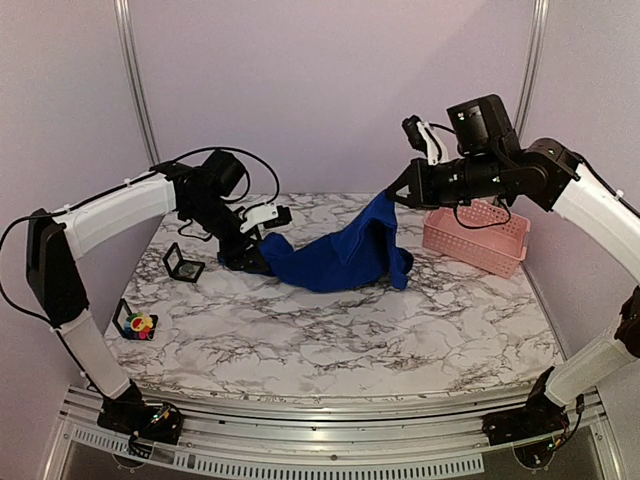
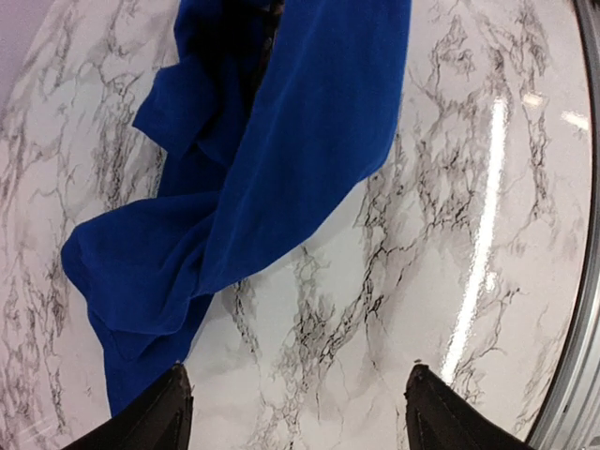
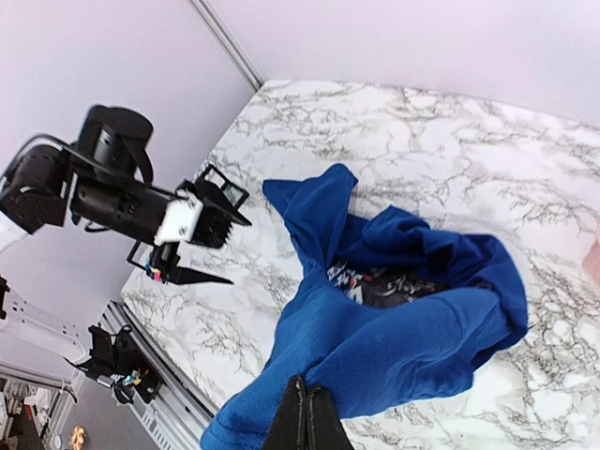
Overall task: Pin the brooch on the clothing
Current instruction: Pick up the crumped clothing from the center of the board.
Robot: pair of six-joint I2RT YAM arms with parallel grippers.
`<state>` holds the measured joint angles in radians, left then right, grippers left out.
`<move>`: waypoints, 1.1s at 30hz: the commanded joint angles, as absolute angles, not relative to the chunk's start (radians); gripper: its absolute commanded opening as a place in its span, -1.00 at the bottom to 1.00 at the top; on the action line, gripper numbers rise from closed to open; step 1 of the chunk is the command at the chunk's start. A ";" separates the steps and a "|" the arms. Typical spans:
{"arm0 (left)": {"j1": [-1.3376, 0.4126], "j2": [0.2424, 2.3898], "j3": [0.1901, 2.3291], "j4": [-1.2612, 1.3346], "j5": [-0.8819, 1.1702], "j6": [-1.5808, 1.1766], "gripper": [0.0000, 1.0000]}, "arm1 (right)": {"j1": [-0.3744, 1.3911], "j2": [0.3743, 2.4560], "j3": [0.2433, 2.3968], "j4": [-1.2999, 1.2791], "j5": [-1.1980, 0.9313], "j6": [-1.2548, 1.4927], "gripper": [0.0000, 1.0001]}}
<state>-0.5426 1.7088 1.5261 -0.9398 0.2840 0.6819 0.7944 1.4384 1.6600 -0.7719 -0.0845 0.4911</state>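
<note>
The royal-blue T-shirt lies crumpled on the marble table, one edge lifted up to the right. My right gripper is shut on that lifted edge; in the right wrist view its fingers pinch the cloth and the dark chest print shows in a fold. My left gripper is open at the shirt's left end, well above the table; in the left wrist view its fingertips frame bare marble beside the shirt. The flower-shaped brooch sits in a black holder at the table's left front.
A pink lattice basket stands at the back right. A small black open-frame cube holder sits on the left behind the brooch. The metal rail runs along the table's near edge.
</note>
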 commanded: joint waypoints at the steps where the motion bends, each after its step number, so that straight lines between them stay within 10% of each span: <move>1: -0.609 1.790 1.560 -0.890 0.264 0.799 0.58 | 0.739 1.421 1.689 -0.755 -0.099 0.438 -1.00; 20: -0.652 2.046 1.895 -0.858 0.402 0.844 0.59 | 0.565 1.431 1.776 -0.857 -0.117 0.286 -1.00; 33: -0.657 2.175 1.922 -0.827 0.444 0.827 -0.25 | 0.551 1.431 1.776 -0.866 -0.089 0.278 -1.00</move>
<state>-0.6601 2.1624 1.9251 -0.8734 0.4637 0.8490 0.5610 1.4265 1.7634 -0.8677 -0.1051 0.2901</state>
